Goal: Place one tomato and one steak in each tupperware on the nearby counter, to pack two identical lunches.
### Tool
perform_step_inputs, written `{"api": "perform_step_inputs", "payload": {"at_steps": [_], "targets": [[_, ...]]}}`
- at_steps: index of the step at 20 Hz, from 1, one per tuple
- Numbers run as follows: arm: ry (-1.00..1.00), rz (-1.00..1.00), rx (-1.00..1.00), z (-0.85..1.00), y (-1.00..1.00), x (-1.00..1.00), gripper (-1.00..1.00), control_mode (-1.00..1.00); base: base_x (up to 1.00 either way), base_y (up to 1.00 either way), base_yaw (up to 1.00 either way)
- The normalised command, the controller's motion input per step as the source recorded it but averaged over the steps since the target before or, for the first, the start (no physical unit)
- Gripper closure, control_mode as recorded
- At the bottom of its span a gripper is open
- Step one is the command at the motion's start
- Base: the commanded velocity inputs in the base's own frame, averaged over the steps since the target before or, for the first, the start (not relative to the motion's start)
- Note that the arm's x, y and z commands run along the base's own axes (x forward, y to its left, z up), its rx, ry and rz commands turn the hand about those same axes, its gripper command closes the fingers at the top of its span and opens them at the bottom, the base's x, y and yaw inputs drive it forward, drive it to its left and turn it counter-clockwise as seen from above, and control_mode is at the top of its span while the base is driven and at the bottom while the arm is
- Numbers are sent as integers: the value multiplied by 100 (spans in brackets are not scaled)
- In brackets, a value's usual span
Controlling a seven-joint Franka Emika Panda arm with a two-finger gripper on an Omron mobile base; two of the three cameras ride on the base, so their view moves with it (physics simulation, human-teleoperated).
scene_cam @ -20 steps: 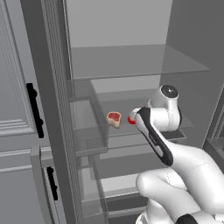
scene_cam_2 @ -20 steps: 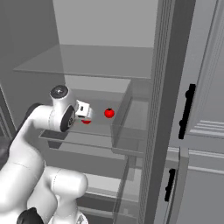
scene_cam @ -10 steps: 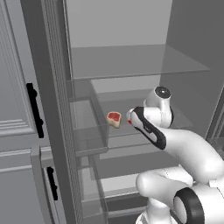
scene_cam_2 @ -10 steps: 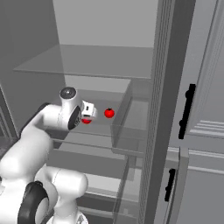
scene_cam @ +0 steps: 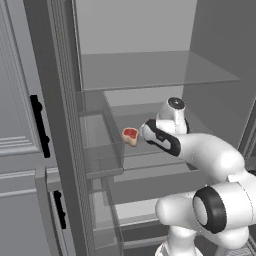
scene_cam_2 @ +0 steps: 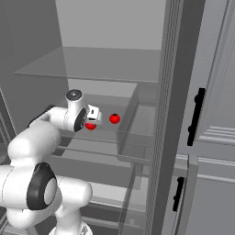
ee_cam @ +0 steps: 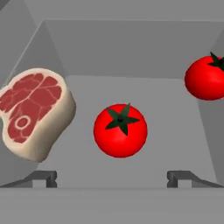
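Observation:
A red tomato (ee_cam: 120, 130) with a green stalk lies straight ahead of my gripper (ee_cam: 113, 178), whose jaws stand open and empty on either side below it. A raw steak (ee_cam: 31, 112) with a pale fat rim leans at the left, and a second tomato (ee_cam: 205, 78) sits farther back at the right. From the right base view my gripper (scene_cam_2: 94, 113) hovers just above one tomato (scene_cam_2: 90, 125), the other tomato (scene_cam_2: 114, 119) a little to its right. In the left base view the steak (scene_cam: 130, 135) lies just left of my hand. Tupperware and counter are out of view.
All of this sits inside a grey fridge compartment under a glass shelf (scene_cam: 150, 70). A clear bin wall (scene_cam: 100, 145) stands at the left and another bin wall (scene_cam_2: 137, 128) at the right. Grey doors with black handles (scene_cam: 39, 125) flank the opening.
My hand has pushed a little deeper into the fridge toward the tomatoes and the elbow has swung forward. The jaws stayed open; the food has not moved.

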Motion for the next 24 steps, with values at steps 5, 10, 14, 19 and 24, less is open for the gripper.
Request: {"api": "perform_step_inputs", "payload": {"at_steps": [5,10,14,19,24], "targets": [[1,0,0,-30,0,28,-100,-100,0,0,0],[4,0,0,-22,0,40,-100,-100,0,0,0],[5,0,0,-18,0,23,-100,-100,0,0,0],[9,0,0,-25,0,15,-100,-100,0,0,0],[5,0,0,-28,0,3,-100,-100,0,0,0]]}}
